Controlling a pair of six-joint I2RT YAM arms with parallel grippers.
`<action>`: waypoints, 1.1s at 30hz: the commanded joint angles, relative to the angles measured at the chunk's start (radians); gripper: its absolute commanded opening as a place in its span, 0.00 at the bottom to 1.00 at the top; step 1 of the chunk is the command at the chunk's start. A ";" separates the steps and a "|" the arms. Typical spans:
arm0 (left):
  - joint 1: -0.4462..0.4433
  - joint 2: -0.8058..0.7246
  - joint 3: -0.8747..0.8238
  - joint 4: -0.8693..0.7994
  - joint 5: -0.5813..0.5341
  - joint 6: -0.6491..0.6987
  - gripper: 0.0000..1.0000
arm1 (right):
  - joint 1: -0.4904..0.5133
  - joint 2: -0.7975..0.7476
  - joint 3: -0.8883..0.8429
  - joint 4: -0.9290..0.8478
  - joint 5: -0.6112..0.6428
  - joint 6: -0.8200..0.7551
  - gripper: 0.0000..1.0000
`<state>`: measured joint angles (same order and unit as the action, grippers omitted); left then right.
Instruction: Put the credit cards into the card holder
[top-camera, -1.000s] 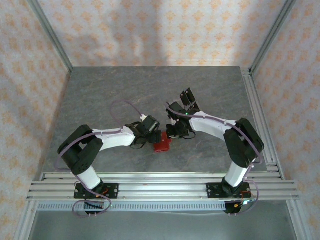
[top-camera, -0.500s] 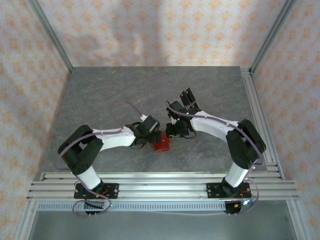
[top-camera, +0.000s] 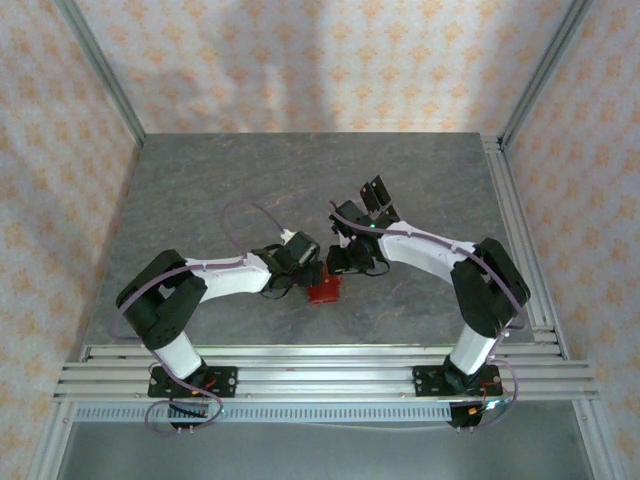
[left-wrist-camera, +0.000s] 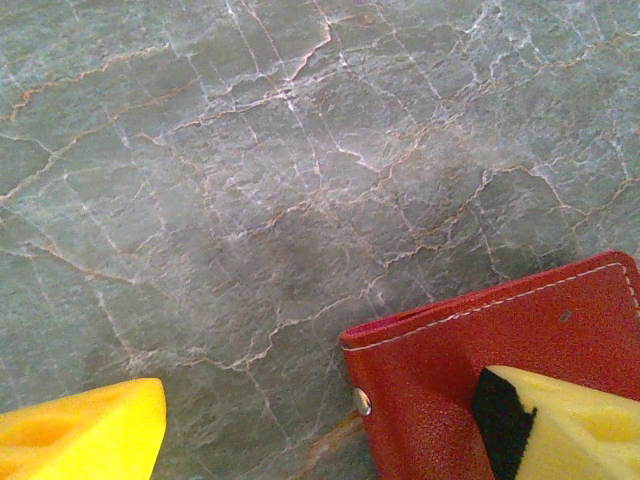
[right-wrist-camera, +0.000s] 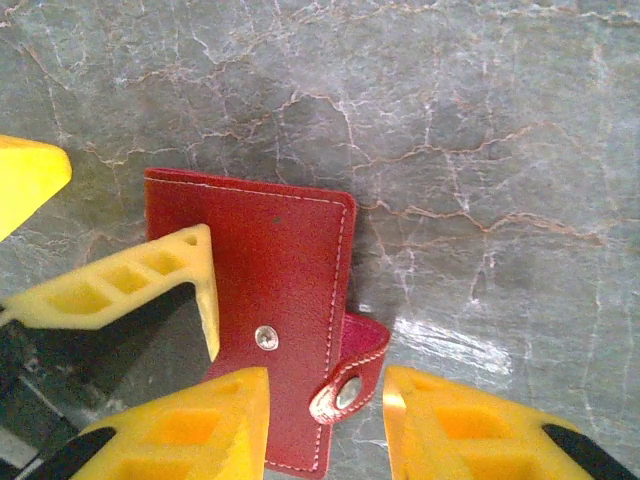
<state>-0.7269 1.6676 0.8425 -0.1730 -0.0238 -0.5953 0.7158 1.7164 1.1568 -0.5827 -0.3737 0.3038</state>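
The right gripper (right-wrist-camera: 322, 388) has widened; its fingers (right-wrist-camera: 200, 425) flank the wallet's (right-wrist-camera: 285, 260) snap strap (right-wrist-camera: 352, 382), clamping nothing. The left gripper (left-wrist-camera: 320, 390), wide open and empty, presses one finger (left-wrist-camera: 570, 425) on the wallet.

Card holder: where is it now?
Top view: the card holder lies closed on the table, centre-front, between the left pincer and right pincer.
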 joint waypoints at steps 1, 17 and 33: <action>-0.011 0.047 -0.026 0.002 0.003 -0.012 0.82 | 0.007 0.032 0.024 -0.017 0.005 0.002 0.34; -0.013 0.055 -0.028 0.013 0.007 -0.013 0.82 | 0.007 0.022 0.029 -0.041 0.032 -0.009 0.16; -0.015 0.052 -0.028 0.013 0.010 -0.014 0.82 | 0.002 -0.014 0.027 -0.063 0.052 -0.011 0.17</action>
<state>-0.7326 1.6699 0.8425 -0.1692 -0.0326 -0.6010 0.7174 1.7397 1.1614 -0.6125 -0.3553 0.2955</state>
